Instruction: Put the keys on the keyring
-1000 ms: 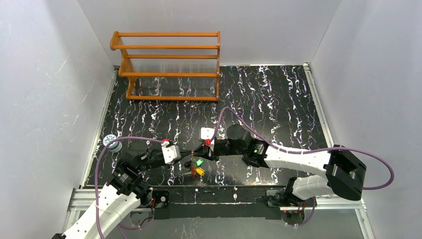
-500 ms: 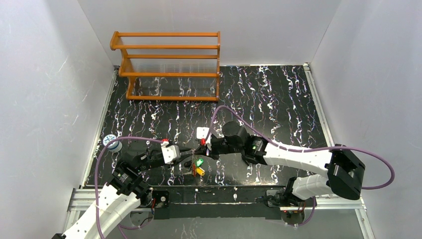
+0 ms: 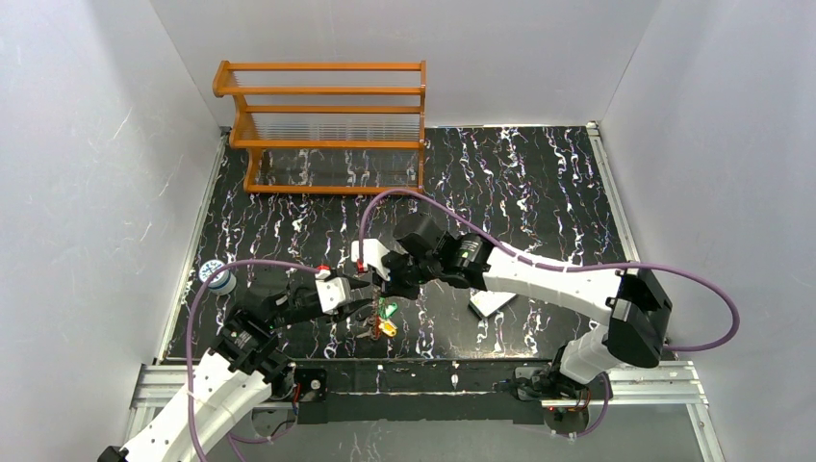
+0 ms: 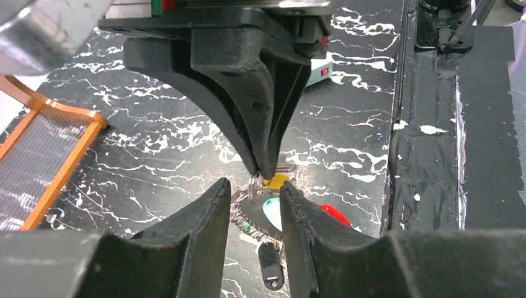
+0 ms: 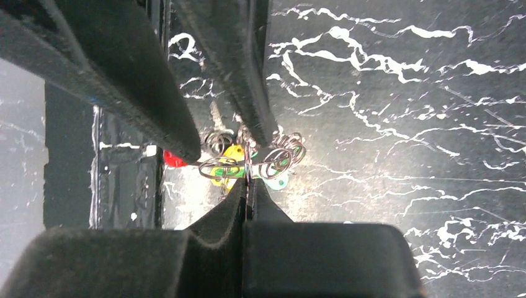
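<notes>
The keyring (image 5: 247, 159), near the tabletop's (image 3: 539, 183) front edge
right gripper (image 5: 248, 186) clamped on its wire; left gripper (image 4: 255, 189) narrowly parted around the keys (image 5: 232, 154)

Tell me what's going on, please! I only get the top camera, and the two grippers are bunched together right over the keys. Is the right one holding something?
Observer: Yes. On its wrist camera, the right gripper is shut on a thin silver ring.
Operator: Is the left one pinching too?
Observer: The left wrist camera shows a gap between the left gripper fingers, with wire rings in it. I cannot tell whether it grips them.
Operator: Is anything hiding under there?
Observer: A small black tag shows through that gap, below the yellow key.
</notes>
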Robot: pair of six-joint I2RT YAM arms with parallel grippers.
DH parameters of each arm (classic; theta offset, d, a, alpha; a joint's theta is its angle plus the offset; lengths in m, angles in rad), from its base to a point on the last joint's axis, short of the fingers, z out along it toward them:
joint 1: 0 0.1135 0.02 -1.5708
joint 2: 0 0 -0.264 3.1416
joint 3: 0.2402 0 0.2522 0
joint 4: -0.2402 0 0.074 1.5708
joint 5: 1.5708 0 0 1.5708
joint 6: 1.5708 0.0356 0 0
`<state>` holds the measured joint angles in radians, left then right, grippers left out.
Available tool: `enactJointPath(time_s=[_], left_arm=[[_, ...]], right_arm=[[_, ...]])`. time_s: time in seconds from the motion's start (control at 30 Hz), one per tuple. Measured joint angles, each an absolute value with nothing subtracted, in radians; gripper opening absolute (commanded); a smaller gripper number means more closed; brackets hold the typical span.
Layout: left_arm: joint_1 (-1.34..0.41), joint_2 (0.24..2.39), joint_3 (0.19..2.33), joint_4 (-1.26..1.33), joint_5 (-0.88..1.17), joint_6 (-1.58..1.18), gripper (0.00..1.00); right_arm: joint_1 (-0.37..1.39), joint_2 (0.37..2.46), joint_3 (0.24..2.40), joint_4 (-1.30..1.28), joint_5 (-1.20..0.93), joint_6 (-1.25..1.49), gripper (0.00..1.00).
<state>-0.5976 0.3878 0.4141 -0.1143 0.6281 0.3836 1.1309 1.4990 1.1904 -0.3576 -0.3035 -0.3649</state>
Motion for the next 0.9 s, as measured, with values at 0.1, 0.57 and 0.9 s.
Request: enactJointPath(time_s=[0.1,0.57,0.9], left_arm=[[-0.598,0.409,0.414,-0.123,0.623,0.388,0.34],[-0.598,0.485,0.414,-0.14,0.633,0.405,0.18],[-0.598,0.498,0.414,-0.144,0.658,0.412,0.0]], right_arm=[[1.131,1.513,1.21,-0.405,-0.318,-0.371,0.01],[1.131,1.559,1.268,-0.474,-0.379,-0.37,0.01],[1.131,1.559,1.268,-0.473,-0.382,-0.368,0.01]])
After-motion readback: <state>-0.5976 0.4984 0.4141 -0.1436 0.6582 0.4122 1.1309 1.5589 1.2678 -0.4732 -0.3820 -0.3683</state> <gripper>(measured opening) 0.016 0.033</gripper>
